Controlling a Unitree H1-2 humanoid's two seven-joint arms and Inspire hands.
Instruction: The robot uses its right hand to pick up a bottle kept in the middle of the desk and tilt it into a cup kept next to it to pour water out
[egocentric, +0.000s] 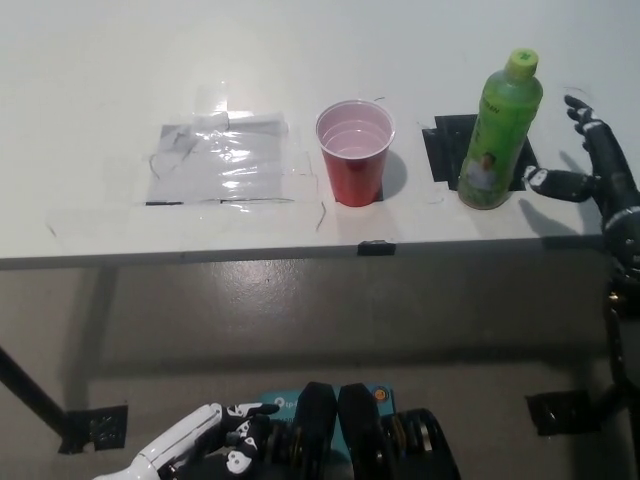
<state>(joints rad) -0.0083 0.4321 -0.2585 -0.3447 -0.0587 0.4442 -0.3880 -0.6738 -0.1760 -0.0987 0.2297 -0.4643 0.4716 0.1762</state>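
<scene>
My right hand (592, 168) is over the right end of the desk (120, 90), fingers spread wide and holding nothing — the thumb points toward the base of the bottle (498, 132) and stops just short of it, apart from the plastic. The bottle is green with a lighter green cap, standing upright on a patch of black tape (444, 148) in the right half of the desk. Just to its left stands the red cup (355, 152), upright, its pale inside facing up; cup and bottle are near each other but not touching. Farther left a sheet of clear plastic (225, 163) is taped flat to the desk. My white left hand (195, 450) rests low at the lower left, below the desk edge — whether it is spread or closed I cannot tell.
</scene>
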